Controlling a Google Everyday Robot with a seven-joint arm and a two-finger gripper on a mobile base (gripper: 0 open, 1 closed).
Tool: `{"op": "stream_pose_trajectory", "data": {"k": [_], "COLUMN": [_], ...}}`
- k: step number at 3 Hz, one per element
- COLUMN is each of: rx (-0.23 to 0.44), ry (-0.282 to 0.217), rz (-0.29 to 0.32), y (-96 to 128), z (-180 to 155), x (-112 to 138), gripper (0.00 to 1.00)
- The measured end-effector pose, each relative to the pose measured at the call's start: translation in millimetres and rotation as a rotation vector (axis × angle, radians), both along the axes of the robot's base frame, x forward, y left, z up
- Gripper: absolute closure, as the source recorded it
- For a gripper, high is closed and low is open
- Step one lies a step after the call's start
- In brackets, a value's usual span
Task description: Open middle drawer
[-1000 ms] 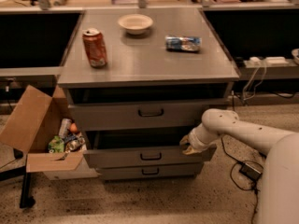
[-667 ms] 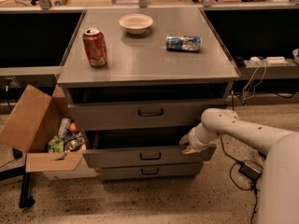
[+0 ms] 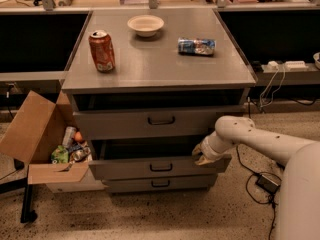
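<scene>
Cardboard box (image 3: 30, 129), lower left of the frame, is standing open and holding a jumble of cans and packets (image 3: 70, 149). A white bowl (image 3: 145, 25) is sitting at upper centre on the grey counter (image 3: 160, 66), with a red can (image 3: 102, 51) standing upright to its left and a blue can (image 3: 196, 46) lying to its right. The middle drawer (image 3: 130, 169), lower centre, is jutting out beneath a dark gap. The hand (image 3: 202, 155) is resting at that drawer's upper right edge; it is half open; whether it is moving cannot be told. The white arm (image 3: 260, 144) is reaching in from the lower right over a speckled floor (image 3: 150, 214) with cables (image 3: 265, 181).
</scene>
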State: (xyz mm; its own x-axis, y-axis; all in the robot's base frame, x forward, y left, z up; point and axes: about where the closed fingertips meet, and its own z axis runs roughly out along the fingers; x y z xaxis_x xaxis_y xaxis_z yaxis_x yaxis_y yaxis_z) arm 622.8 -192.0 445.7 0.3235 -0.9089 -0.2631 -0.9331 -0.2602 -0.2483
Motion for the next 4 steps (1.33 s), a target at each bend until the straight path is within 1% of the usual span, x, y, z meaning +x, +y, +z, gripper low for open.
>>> {"op": "stream_pose_trajectory", "data": {"k": [1,2,3,4], "rx": [0.000,0.000,0.000,-0.004], "ry": [0.000,0.000,0.000,0.082], "rz": [0.000,0.000,0.000,-0.003], "y": [0.0,0.0,0.1,14.6], "z": [0.0,-0.1,-0.1,-9.2], "x": [0.0,0.0,-0.1,-23.3], "gripper": [0.20,0.00,0.00,0.00]}}
